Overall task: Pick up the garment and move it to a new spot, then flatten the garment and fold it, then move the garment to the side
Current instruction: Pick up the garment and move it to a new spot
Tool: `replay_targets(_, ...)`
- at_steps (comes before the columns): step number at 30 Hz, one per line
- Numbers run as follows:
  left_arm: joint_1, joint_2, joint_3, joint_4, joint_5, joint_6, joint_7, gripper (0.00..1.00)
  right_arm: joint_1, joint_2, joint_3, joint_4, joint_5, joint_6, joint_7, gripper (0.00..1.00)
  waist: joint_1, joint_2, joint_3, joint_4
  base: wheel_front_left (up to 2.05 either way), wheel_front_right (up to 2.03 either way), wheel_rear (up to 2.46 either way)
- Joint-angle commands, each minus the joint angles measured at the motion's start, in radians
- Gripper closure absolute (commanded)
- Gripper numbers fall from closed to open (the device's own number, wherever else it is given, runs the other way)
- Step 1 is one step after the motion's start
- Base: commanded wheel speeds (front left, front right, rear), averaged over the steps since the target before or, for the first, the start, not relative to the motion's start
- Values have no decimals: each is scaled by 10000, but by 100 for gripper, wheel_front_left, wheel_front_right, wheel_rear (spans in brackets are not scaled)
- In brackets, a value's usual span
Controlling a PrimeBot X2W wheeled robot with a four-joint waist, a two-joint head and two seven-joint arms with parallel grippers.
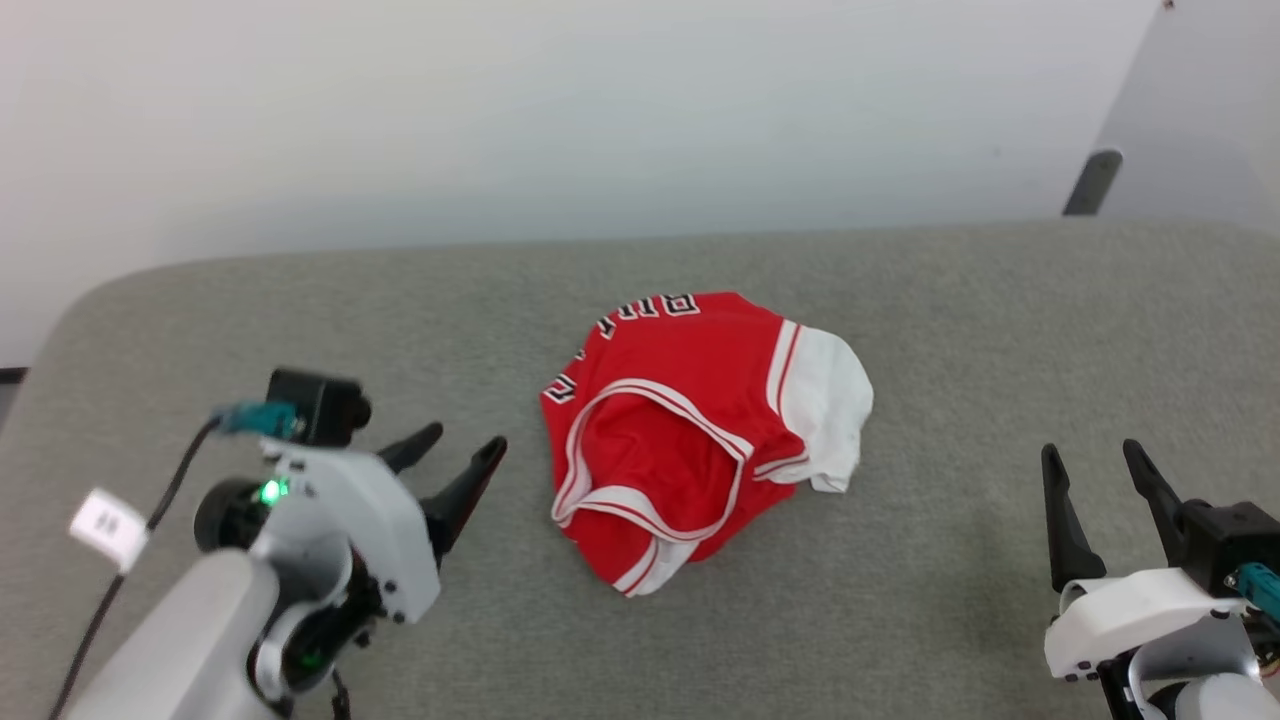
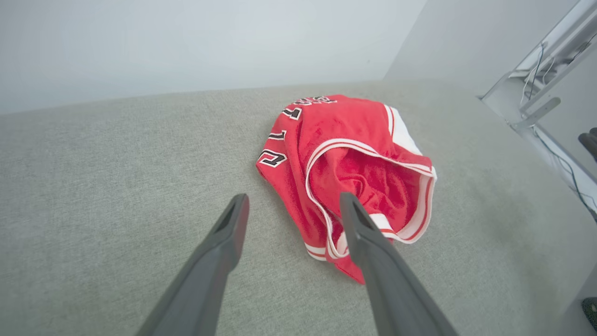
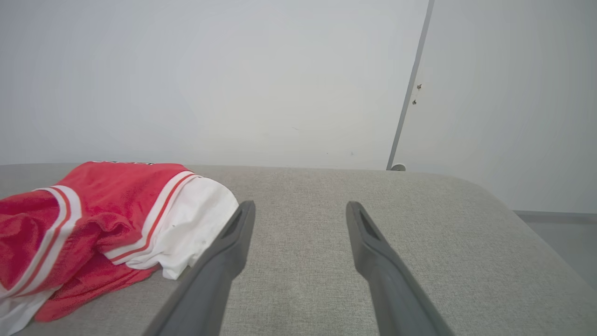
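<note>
Work surface and surroundings
A grey woven-fabric pad (image 1: 900, 620) with rounded corners spans the foreground. A plain white wall (image 1: 500, 120) rises behind it, evenly and softly lit. A thin vertical seam (image 3: 410, 93) divides the wall at the right; grey floor (image 3: 569, 228) lies beyond the pad's right edge. A pale metal frame (image 2: 536, 88) carrying loose cables stands off that side.

We hold our left gripper (image 1: 466, 436) at the near left, its two dark fingers (image 1: 470, 485) spread wide and angled away and to the right, with the pale forearm (image 1: 180, 640) rising from the near left corner. Our right gripper (image 1: 1089, 448) sits at the near right, its jaws likewise parted, pointing away from us and leaning slightly left above its white wrist housing (image 1: 1130, 610).
</note>
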Motion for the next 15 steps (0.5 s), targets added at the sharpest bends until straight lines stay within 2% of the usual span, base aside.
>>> replay_targets(1, 380, 66, 139, -159, -149, -45, -263, 0, 170, -42, -33, -49, -4, 1, 27, 0, 0, 0, -383, 357, 0, 0, 0)
replay_targets(10, 1876, 907, 1204, -713, 316, 23, -2852, 0, 540, -114, -167, -202, 98, 1, 14, 0, 0, 0, -740, 701, 0, 0, 0)
replay_targets(15, 2738, 1012, 1672, -654, 507, 116, -4343, 0, 816, -167, -324, -206, 119, 1, -114, 0, 0, 0, -932, 840, 0, 0, 0)
